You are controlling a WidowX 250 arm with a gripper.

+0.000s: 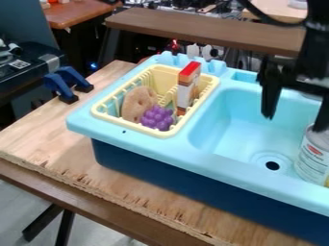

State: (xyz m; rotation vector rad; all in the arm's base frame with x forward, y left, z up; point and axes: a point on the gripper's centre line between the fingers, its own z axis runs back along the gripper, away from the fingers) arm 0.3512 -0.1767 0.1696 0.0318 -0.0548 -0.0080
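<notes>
Near one tip of the released, wide-spread end effector [294,124], a white can [313,156] inside the light-blue sink [226,126].

A pale yellow plastic dish rack [140,129] sits in the left part of a light-blue toy sink unit [82,126] on a plywood counter [40,137]. Within the rack, a tan, flat, rounded piece of toy bread [135,104] leans behind a bunch of purple toy grapes [157,118]; a slim red-topped carton [186,89] stands beside the grapes. Two blue clamps [59,87] are near the counter's far-left edge, and a long brown wooden board [193,31] spans behind.
</notes>
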